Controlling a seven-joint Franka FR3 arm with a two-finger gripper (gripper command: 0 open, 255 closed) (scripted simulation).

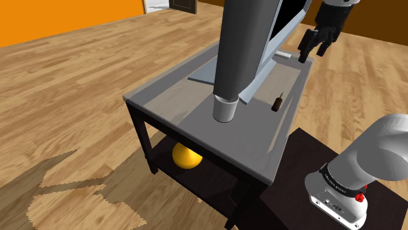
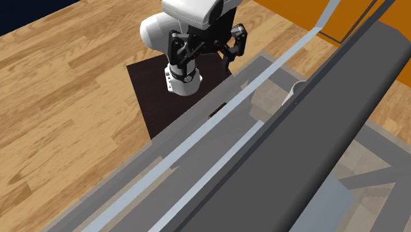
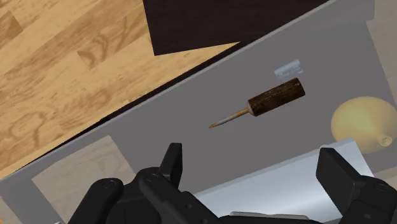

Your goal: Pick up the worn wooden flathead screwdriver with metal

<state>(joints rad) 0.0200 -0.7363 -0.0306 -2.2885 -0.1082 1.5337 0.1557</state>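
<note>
The screwdriver [image 1: 277,102] has a dark brown, rough wooden handle and a thin metal shaft. It lies flat on the grey table top [image 1: 196,114] near the edge facing the robot stand. In the wrist view the screwdriver [image 3: 275,98] lies ahead of my open fingers [image 3: 172,159], untouched. My black gripper [image 1: 312,53] hangs open in the air above the table's far right corner in the shoulder view, well apart from the tool. The second exterior view shows the gripper [image 2: 232,53] above the stand side of the table and the screwdriver [image 2: 217,110] as a small dark mark.
A tall grey monitor-like object [image 1: 245,46] on flat pale legs stands mid-table, close beside the screwdriver. A small pale piece [image 1: 285,55] lies on the table under the gripper. A yellow rounded object [image 1: 186,156] sits on the lower shelf. The dark stand [image 1: 294,189] adjoins the table.
</note>
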